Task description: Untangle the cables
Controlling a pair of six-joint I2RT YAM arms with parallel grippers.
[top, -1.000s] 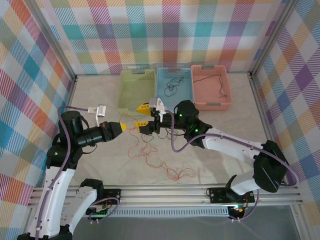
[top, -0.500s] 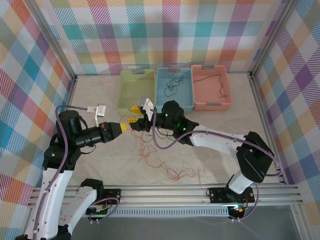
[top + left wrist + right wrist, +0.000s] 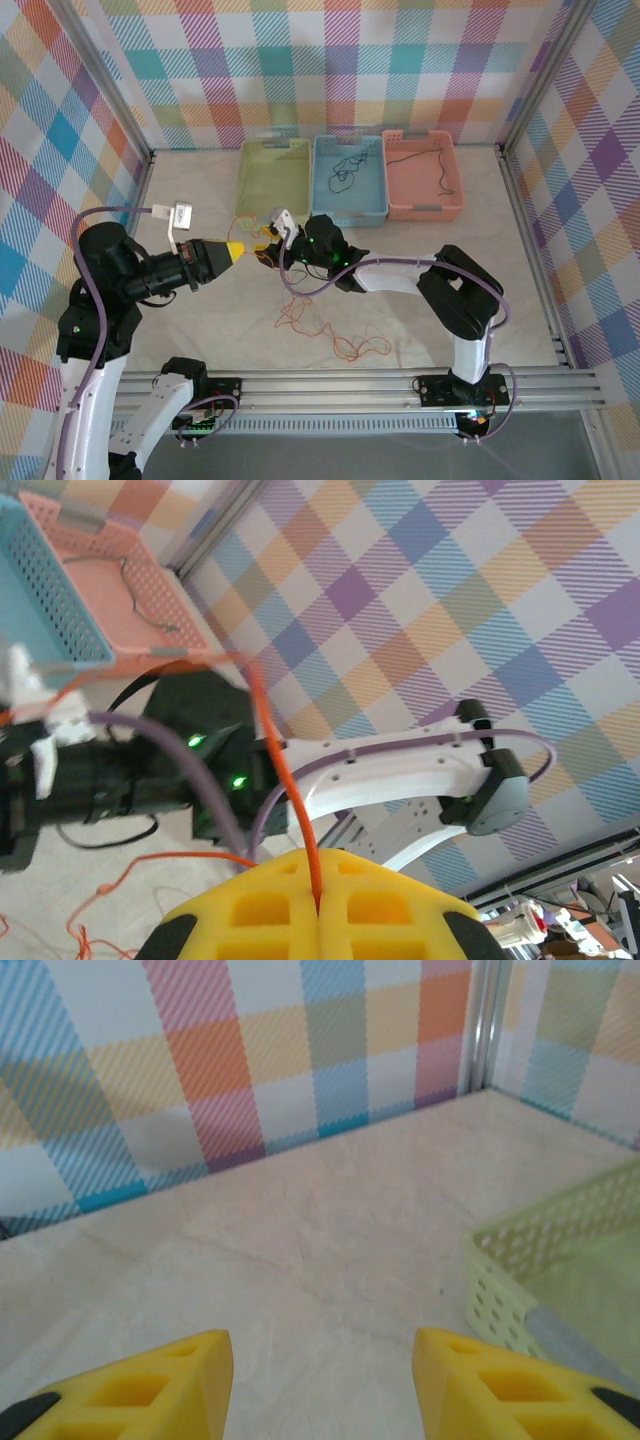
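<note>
Leftmost in the top view, the left end effector (image 3: 233, 249) points rightward above the worktop (image 3: 500, 250). Its wrist camera shows the yellow fingers (image 3: 260, 910) pressed together, pinching the orange-red cable (image 3: 285, 770). This cable is a thin, slack strand rising from the seam between them and bending toward the right arm.

Just beside it, the right end effector (image 3: 264, 252) faces it. In its own camera its yellow fingers (image 3: 150, 1385) are spread apart, with bare worktop between them.

Below and to the right of both, the rest of the orange-red cable (image 3: 297, 312) lies on the worktop in loose, hair-fine squiggles, trailing toward the near edge in small loops.

Farther back stand three baskets in a row. The green basket (image 3: 272, 190) is on the left. The blue basket (image 3: 350, 214) is in the middle and holds black cables (image 3: 343, 172) in a small curled bunch. The pink basket (image 3: 425, 208) is on the right and holds another black strand (image 3: 418, 153), lying long and gently bent.
</note>
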